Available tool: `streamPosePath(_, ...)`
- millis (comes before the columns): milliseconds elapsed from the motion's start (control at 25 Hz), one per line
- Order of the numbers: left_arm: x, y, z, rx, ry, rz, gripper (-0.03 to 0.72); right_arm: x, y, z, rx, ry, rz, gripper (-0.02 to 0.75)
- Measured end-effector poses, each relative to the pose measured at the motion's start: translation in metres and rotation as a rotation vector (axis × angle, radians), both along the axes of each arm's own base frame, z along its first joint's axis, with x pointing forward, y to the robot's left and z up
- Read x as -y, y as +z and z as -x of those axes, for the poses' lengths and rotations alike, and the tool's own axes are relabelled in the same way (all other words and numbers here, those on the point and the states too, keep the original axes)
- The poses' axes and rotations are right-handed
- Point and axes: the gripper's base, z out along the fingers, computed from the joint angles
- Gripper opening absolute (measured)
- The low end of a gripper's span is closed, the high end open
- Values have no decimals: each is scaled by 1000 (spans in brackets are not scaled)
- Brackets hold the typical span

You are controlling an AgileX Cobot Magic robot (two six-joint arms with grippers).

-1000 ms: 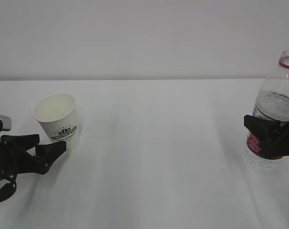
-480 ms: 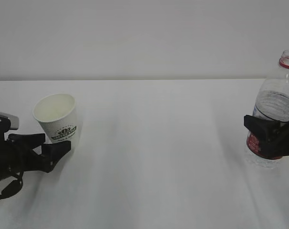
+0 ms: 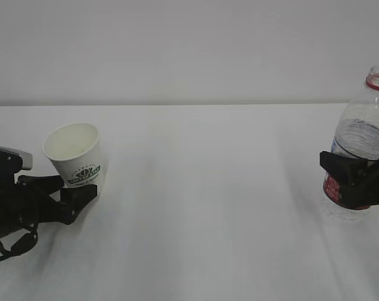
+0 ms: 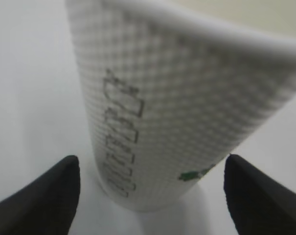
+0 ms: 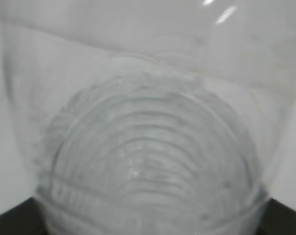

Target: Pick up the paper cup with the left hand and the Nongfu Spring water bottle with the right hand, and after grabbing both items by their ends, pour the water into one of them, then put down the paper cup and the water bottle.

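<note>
Here the paper cup (image 3: 74,155), tilted at the frame's left, sits just up-right of the wide-open, empty left gripper (image 3: 70,195), while the right gripper (image 3: 355,182) clasps the upright bottle (image 3: 361,147) at far right.

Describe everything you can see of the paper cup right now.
The paper cup is small, white and tapered, with a dimpled outer wall, a green logo and a cream inside that looks empty. It sits on the white table at far left, leaning a little. The left gripper has its open fingers on either side of the cup's base; the left wrist view shows gaps on both sides, so it isn't gripped yet.
</note>
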Motion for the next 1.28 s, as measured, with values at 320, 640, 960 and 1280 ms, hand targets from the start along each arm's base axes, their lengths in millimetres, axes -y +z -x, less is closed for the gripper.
streamPosePath(320, 2, -3, 0, -5, -26, -1, 686, 0, 0, 0, 0, 0, 0, 471)
streamPosePath(640, 3, -2, -5, 18, -44, -9, 686, 0, 0, 0, 0, 0, 0, 471)
streamPosePath(960, 4, 0, -10, 36, -48, -8, 686, 0, 0, 0, 0, 0, 0, 470)
streamPosePath(1280, 6, 5, -24, 85, -51, -6, 686, 0, 0, 0, 2, 0, -1, 470)
